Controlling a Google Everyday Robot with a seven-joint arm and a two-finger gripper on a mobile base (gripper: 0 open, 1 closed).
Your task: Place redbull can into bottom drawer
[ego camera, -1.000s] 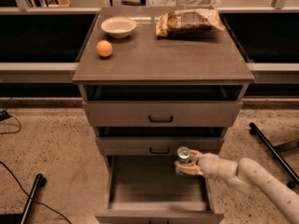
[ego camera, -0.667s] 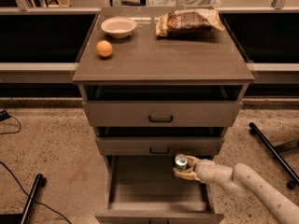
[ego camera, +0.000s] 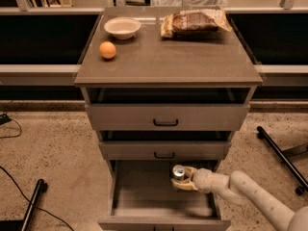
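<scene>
Camera view is looking down on a grey-brown cabinet from the front. Its flat top is serving as a table [ego camera: 192,61], which is carrying a pale bowl [ego camera: 122,28] at the back left, an orange [ego camera: 108,50] just in front of the bowl, and a crinkled snack bag [ego camera: 195,22] at the back right. The bag's print is showing only as brown and pale patches, and no word on it can be read.

Below the table, the top drawer [ego camera: 125,118] and the middle drawer [ego camera: 125,150] are each showing a black handle and a dark gap above their fronts. The bottom drawer [ego camera: 144,191] is standing pulled far out, with its smooth grey floor lying open to view. Its front edge is being cut off by the lower border.

A pale arm [ego camera: 250,196] is reaching in from the lower right corner, where its far end is running out of view. The claw [ego camera: 180,181] is moving above the bottom drawer, at the right rear, just under the middle drawer's front. Its tan fingers [ego camera: 188,169] are clamping the redbull can [ego camera: 178,171], which is standing upright with its shiny round top facing up. The can's markings are too faint to read. Whether its base is touching the drawer floor cannot be told, since the claw is covering its lower part.

Dark cables [ego camera: 9,129] are trailing over the speckled floor [ego camera: 57,153] at the left.
</scene>
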